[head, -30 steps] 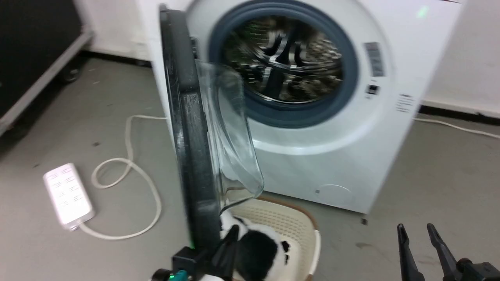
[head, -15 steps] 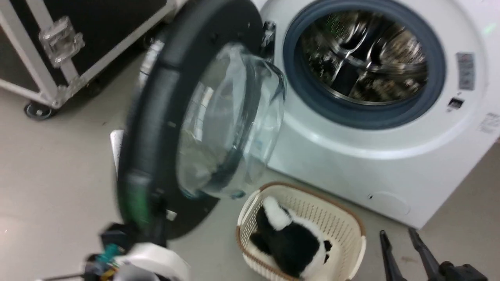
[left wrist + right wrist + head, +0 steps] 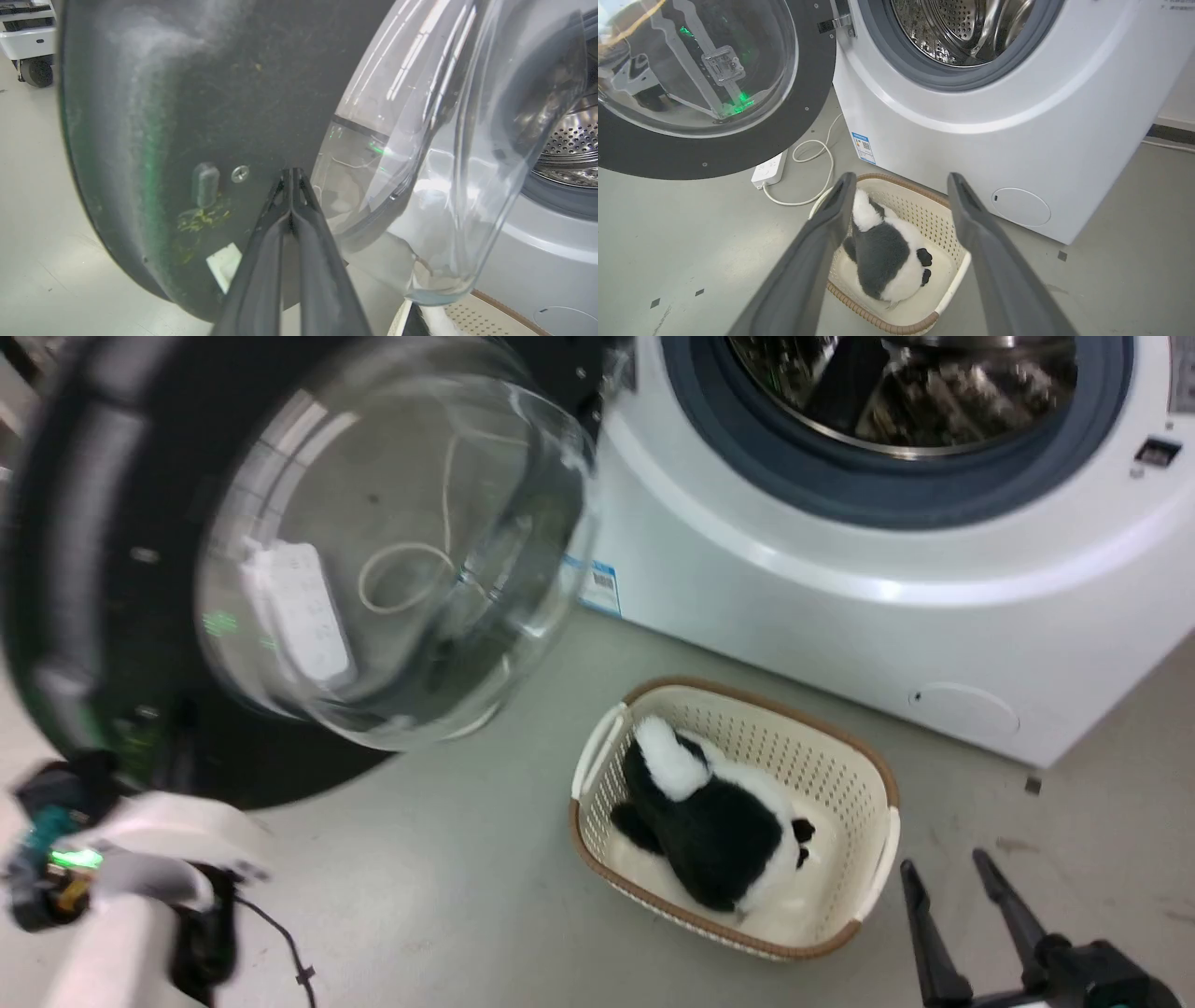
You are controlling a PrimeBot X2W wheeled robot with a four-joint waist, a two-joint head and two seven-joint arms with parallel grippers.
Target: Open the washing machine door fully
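The washing machine door (image 3: 84,523) stands swung wide to the left of the white machine (image 3: 840,607), its bulging glass bowl (image 3: 392,541) facing me. In the left wrist view my left gripper (image 3: 292,172) is shut with nothing in it, and its tips rest against the door's black inner ring (image 3: 187,116) beside the glass. My pale left forearm (image 3: 140,859) sits below the door's lower edge. My right gripper (image 3: 943,863) hangs open at the lower right, apart from the door (image 3: 798,121). The grey-rimmed drum hole (image 3: 896,392) lies uncovered.
A cream laundry basket (image 3: 873,775) with a black and white plush panda (image 3: 719,831) sits on the floor before the machine, to the left of my right gripper (image 3: 901,177). A white power strip (image 3: 768,170) and its cord lie by the machine's left corner.
The door has swung from edge-on to wide open on the left, with my left arm following it. The head camera has also shifted down and left. The right gripper stays open.
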